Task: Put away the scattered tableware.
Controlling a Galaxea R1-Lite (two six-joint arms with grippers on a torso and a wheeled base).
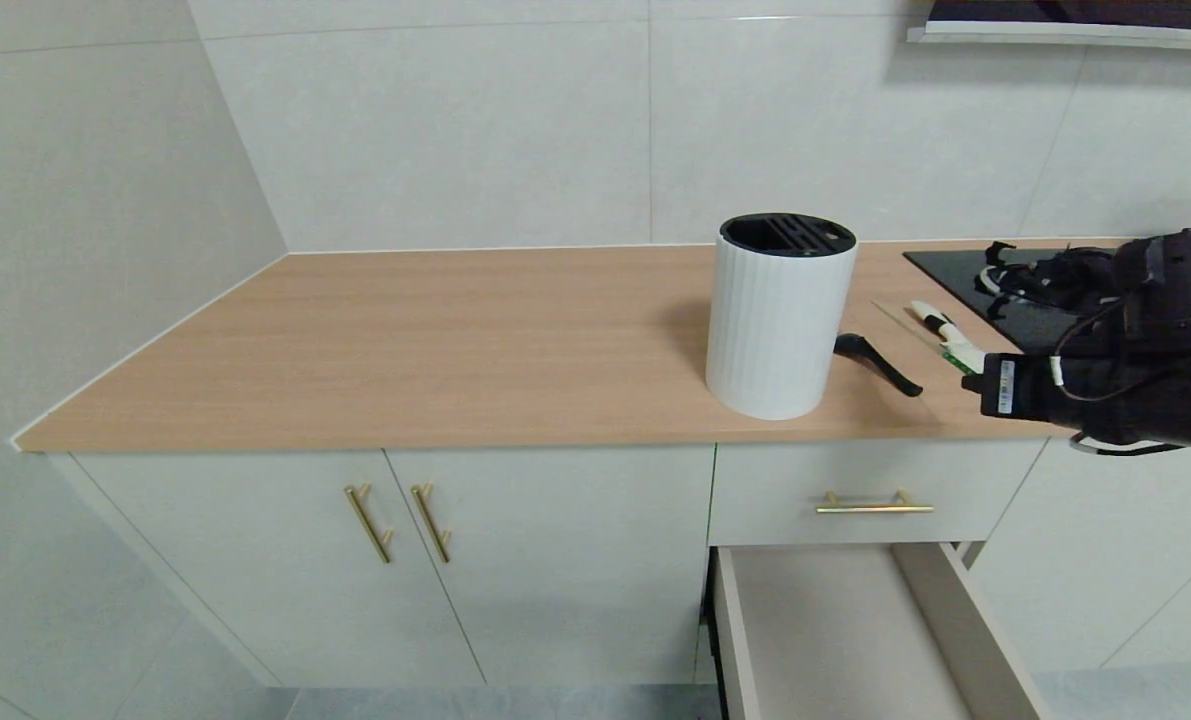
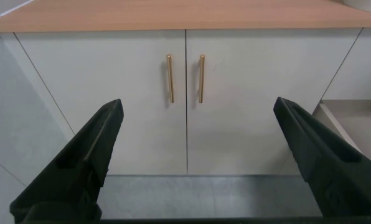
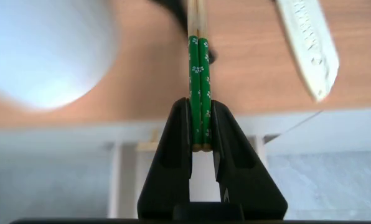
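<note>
1. Left claw (image 2: 197, 112): mine, fingers spread wide, holding nothing. It faces the pair of pale cabinet doors (image 2: 235, 106) with upright gold handles (image 2: 170, 78), below the counter's edge.

2. Wooden countertop (image 1: 405, 340): runs across the middle of the head view, from the left corner by the tiled wall to the right edge.

3. White ribbed utensil holder (image 1: 777, 320): stands upright on the countertop, right of centre. Its black top is slotted.

4. Black handle (image 1: 880, 365): lies on the countertop just right of the holder's foot, one end hidden behind the holder.

5. White utensil (image 1: 937, 322): lies on the countertop right of the black handle and apart from it. I cannot tell what kind it is.

6. Green chopsticks (image 3: 199, 62): a pair with small white flowers and plain wooden tips. They are pinched side by side in my right claw and point across the counter towards the black handle, beside the white utensil. I cannot tell if the tips touch the wood.

7. Right claw (image 3: 200, 107): pressed together on the chopsticks' green ends, at the counter's front edge, right side of the head view.

8. Black cooktop (image 1: 945, 270): set in the countertop, upper right.

9. Open drawer (image 1: 835, 630): pulled out at lower right, under a closed drawer with a gold handle (image 1: 875, 506).
</note>
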